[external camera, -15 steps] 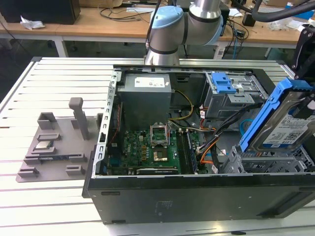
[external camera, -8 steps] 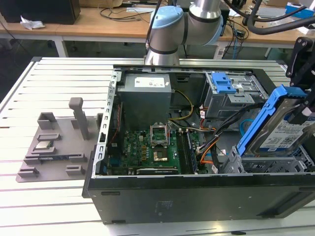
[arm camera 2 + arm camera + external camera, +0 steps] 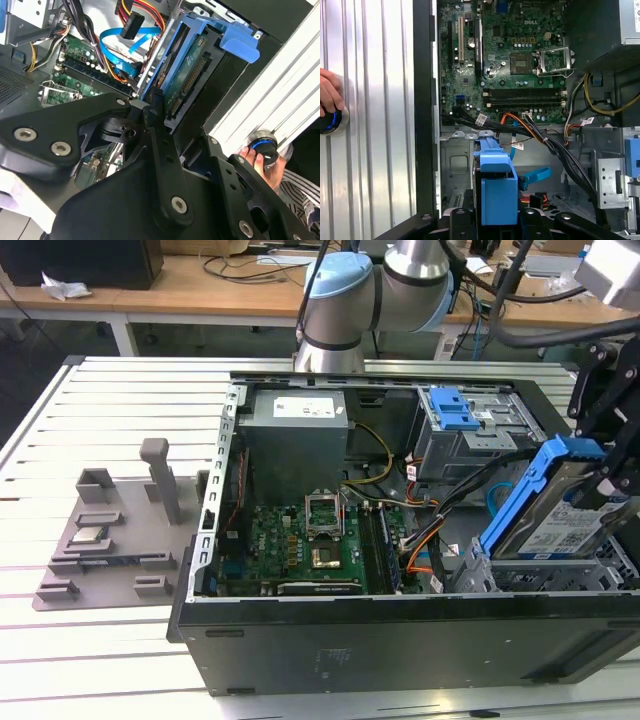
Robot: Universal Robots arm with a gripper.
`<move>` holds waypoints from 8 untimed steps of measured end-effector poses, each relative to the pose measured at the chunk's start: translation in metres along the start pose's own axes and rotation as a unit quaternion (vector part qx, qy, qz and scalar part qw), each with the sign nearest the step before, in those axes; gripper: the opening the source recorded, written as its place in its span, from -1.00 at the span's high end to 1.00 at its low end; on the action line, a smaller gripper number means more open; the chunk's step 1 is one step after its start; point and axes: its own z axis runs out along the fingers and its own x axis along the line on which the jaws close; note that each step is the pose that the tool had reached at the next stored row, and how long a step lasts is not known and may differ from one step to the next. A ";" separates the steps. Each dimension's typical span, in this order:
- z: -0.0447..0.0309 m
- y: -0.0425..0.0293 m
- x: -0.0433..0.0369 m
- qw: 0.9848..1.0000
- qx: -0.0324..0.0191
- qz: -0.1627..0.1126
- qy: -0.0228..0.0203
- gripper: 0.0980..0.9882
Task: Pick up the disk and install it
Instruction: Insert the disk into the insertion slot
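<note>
Disk [image 3: 560, 515] sits tilted, pinched by the gripper [image 3: 612, 490] over the drive cage [image 3: 545, 575]; we advise squaring its blue bracket [image 3: 497, 190] before seating.

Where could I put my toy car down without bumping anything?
On the bare slatted table, in front of the grey tray and the computer case. Inside the case it's crowded: cables, and the gripper holding the disk.
</note>
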 end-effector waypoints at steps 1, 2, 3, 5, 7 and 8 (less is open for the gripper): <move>0.0015 -0.0001 0.0000 1.000 0.000 0.000 0.000 0.40; 0.0038 -0.0002 0.0000 1.000 0.000 0.000 0.000 0.40; 0.0051 -0.0003 0.0001 1.000 0.000 0.000 0.000 0.40; 0.0092 -0.0005 0.0000 1.000 0.000 0.000 0.000 0.40; 0.0139 -0.0008 0.0001 1.000 0.000 0.000 0.000 0.40; 0.0173 -0.0009 0.0001 1.000 0.000 0.000 0.000 0.40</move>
